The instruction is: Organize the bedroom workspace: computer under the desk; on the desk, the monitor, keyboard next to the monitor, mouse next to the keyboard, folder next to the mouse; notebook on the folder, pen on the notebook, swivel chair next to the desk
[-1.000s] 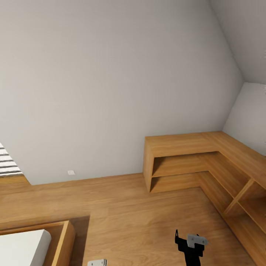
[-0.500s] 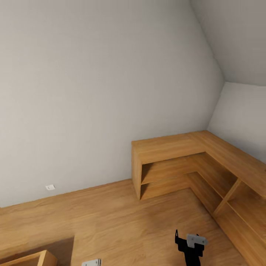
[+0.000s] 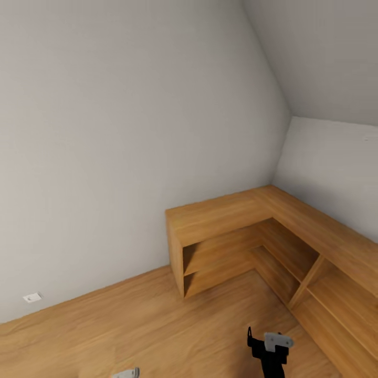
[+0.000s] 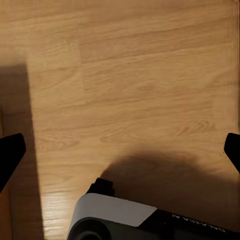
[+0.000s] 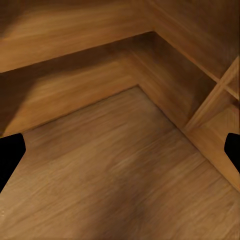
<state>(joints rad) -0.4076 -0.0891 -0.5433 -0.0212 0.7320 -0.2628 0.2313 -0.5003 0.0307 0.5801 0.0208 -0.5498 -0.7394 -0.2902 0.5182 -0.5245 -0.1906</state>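
Swinging right across the last second, my head camera has carried the low wooden shelving (image 3: 252, 231) from the right side toward the middle of the head view and dropped the bed corner off the lower left; the room's things have not moved, only the rig has turned. I am in the bedroom, facing a bare grey wall (image 3: 115, 157) under the sloped ceiling (image 3: 325, 58), with a wall socket (image 3: 32, 297) at 8 o'clock in the head view and light wood floor (image 3: 173, 325) below.

My right gripper (image 3: 269, 346) sits at 5 o'clock in that view, and the right wrist camera looks past two widely parted fingertips (image 5: 10, 155) at the shelving's inner corner, with nothing between them. My left gripper (image 3: 126, 373) shows as a grey sliver at 6 o'clock; its wrist camera looks straight down at floor and the rig's own base (image 4: 130, 220), fingertips (image 4: 10, 155) spread wide and empty.

None of the desk, chair, folder or other work items is before me, so where they stand I cannot tell. I judge this a search-and-travel step, with no sorting started from what lies here. Next, I reckon, comes more turning or driving until the black desk comes up.
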